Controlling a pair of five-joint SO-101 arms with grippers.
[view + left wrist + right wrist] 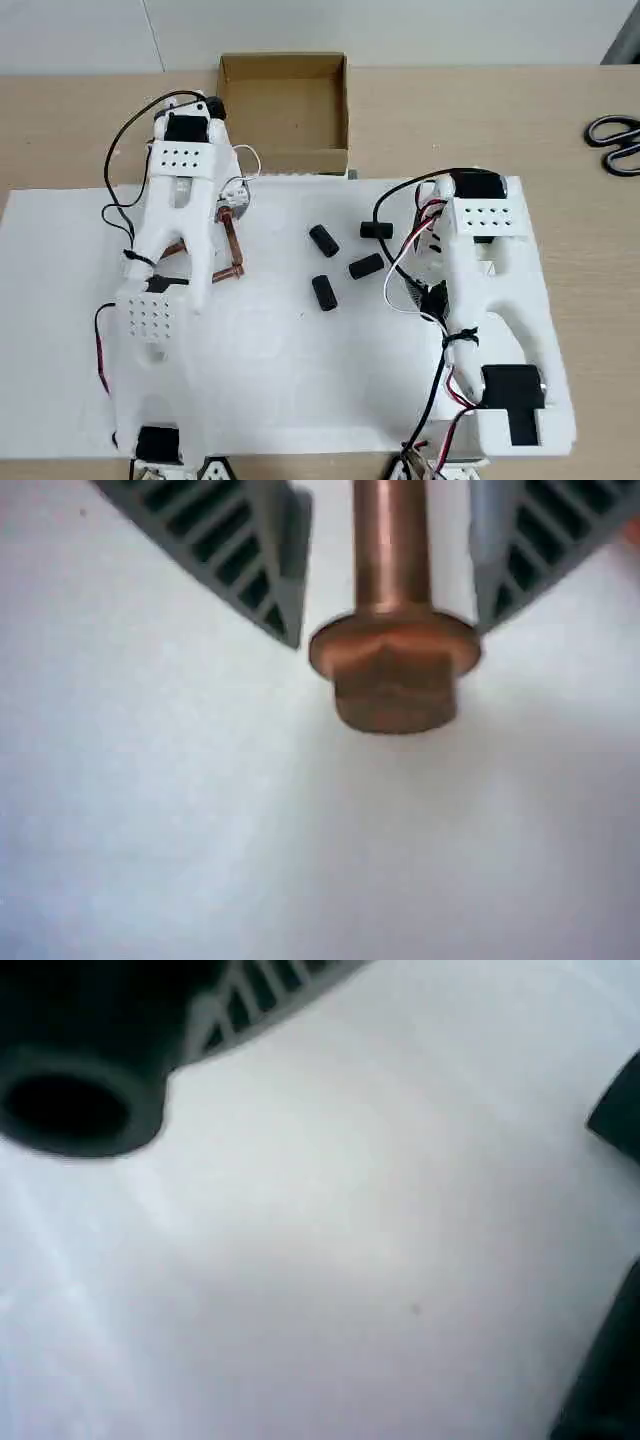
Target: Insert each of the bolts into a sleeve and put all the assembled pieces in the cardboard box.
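Here's the bolt (395, 670) up close in the left wrist view: copper-coloured metal, a smooth round shank, a wide flange and a hexagonal head. It is above the white sheet (270, 370), which looks matte and soft. The left end effector (385, 635) straddles it. Its grey ribbed fingers (250, 560) are spread to either side of the shank, with a gap showing on each side, and the head pokes out just past the tips. From above, more copper bolts (228, 270) lie on the sheet beside that arm.

Over to the sleeves. One sleeve (70, 1105) sits right at the right end effector (405, 228), a short matte-black tube with its dark round bore facing the wrist camera. Whether that end effector is pinching it, I cannot tell. Three loose sleeves (323, 240) lie scattered at odd angles mid-sheet between the two arms, well apart from the bolts.

The cardboard box (232, 110) is brown, square and open-topped, and it stands on the wooden table (480, 110) just beyond the sheet's far edge. Scissors (615, 145) lie far off to one side.
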